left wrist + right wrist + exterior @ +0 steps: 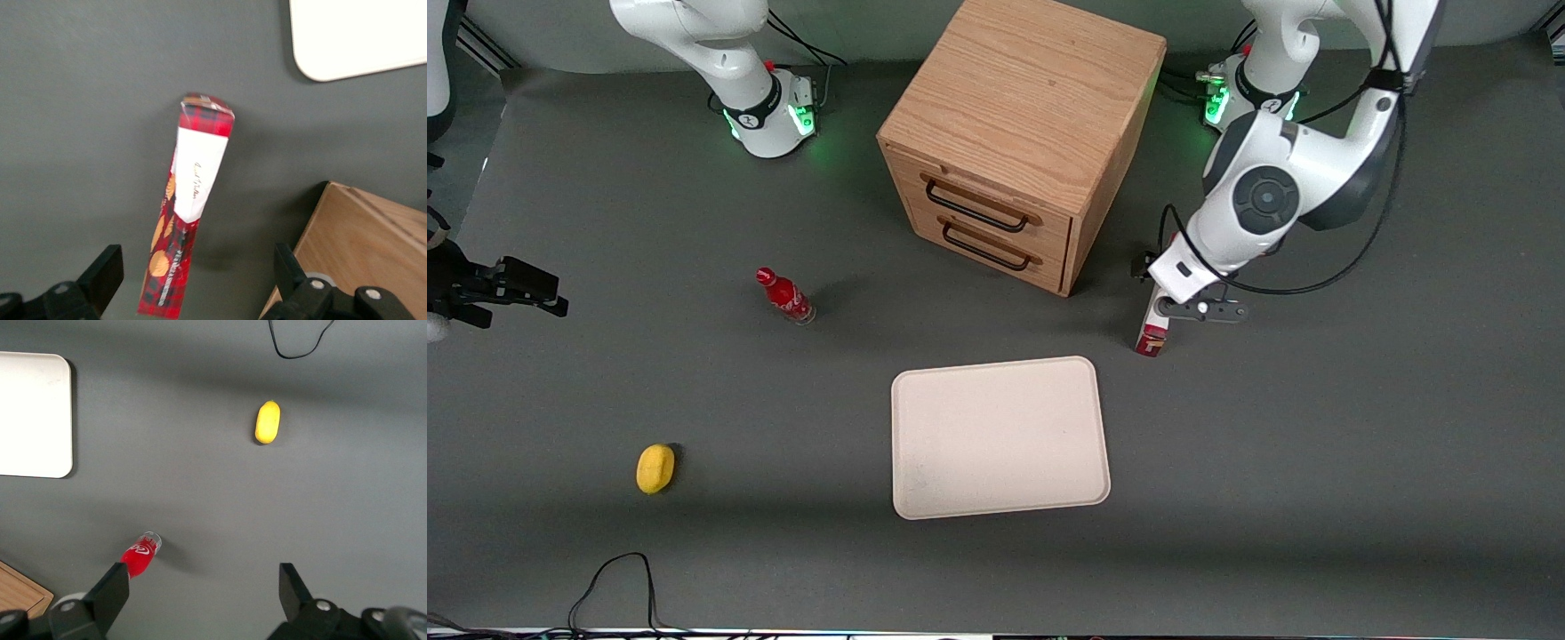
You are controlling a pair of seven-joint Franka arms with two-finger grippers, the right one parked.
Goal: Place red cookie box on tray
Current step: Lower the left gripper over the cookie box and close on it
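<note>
Hand (193, 280) spread wide, high above red cookie box (185, 213), fingers (103, 273) apart from it.

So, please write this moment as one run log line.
gripper: open, above red cookie box | box: on table, beside tray | tray: bare

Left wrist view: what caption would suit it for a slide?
Open tool hovering over the red cookie box on the dark table, between the tray and wooden drawer cabinet.

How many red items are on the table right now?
2. The red cookie box stands on the table beside the wooden cabinet, below the open gripper's fingers. The red bottle stands toward the parked arm's end. None seem hidden.
</note>
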